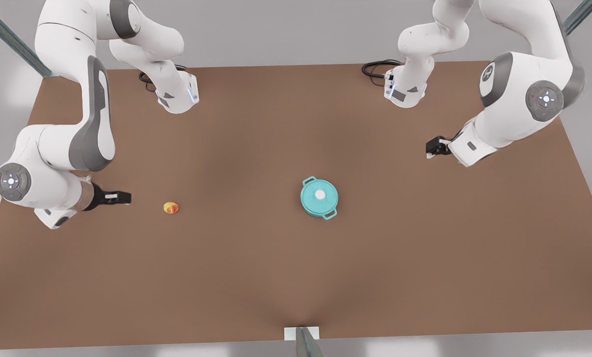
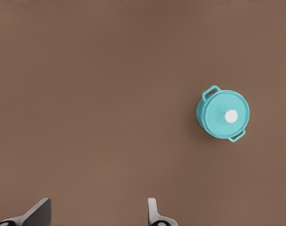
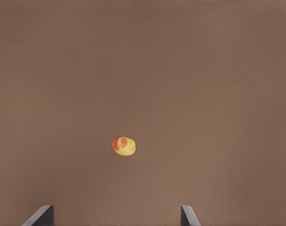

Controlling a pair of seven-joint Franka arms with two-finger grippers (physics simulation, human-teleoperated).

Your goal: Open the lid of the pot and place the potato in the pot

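The teal pot point(image 1: 311, 210) stands near the table's middle, with the pot lid point(image 1: 325, 191) and its white knob resting on top. In the left wrist view the pot point(image 2: 209, 91) and the lid point(image 2: 217, 112) lie well ahead of my left gripper point(image 2: 98, 214), which is open and holds nothing. That gripper point(image 1: 433, 147) hovers toward the front view's right, up and away from the pot. The potato point(image 1: 171, 208) lies on the table at the front view's left. My right gripper point(image 1: 125, 198) is open just beside it, a short gap away; the potato point(image 3: 124, 146) sits ahead of the right gripper point(image 3: 115, 216).
The brown table point(image 1: 256, 277) stretches wide around both objects. Both arm bases point(image 1: 176, 96) stand at the far edge, with black cables beside them. A small white bracket point(image 1: 301, 333) sits at the near edge.
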